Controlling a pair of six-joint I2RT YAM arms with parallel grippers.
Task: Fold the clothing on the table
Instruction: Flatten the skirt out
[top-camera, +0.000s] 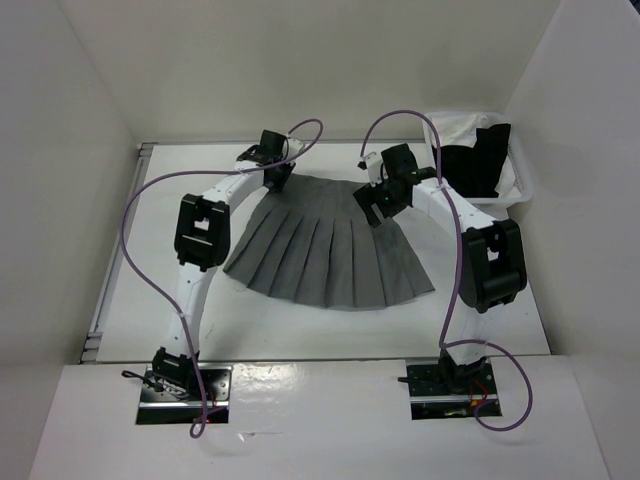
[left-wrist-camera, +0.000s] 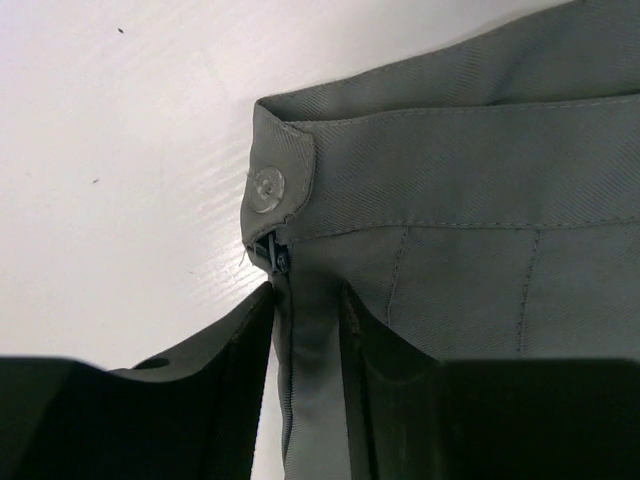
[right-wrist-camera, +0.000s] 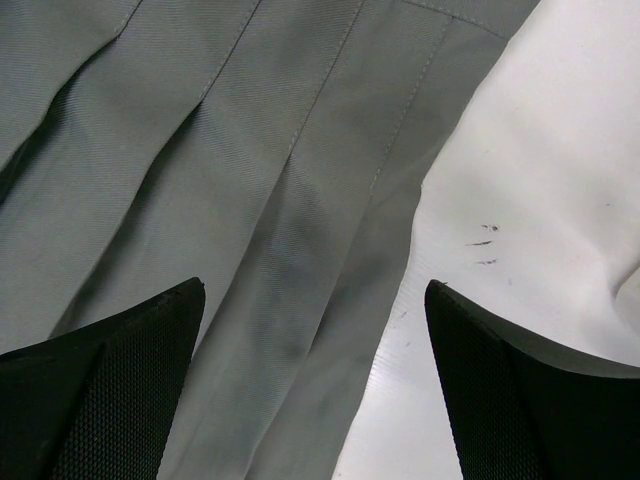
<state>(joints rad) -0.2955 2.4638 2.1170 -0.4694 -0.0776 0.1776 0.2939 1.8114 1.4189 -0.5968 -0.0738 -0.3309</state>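
One grey pleated skirt (top-camera: 330, 255) is spread flat at mid-surface (top-camera: 300, 335), between the two arms. The left claw (left-wrist-camera: 308, 300) is narrowed onto the skirt's side edge just below the button (left-wrist-camera: 267, 188) and zip pull (left-wrist-camera: 276, 256). Fabric is about to be pinched there, judged as securing a corner for lifting. The right claw (right-wrist-camera: 312, 290) is held wide over the opposite edge with nothing gripped, presumably ahead of a matching pinch. The waistband (left-wrist-camera: 450, 140) is pointed to 12 o'clock and the hem (top-camera: 335, 303) is fanned towards 6. Pleats are run 12–6, while the widest span is laid 9–3.
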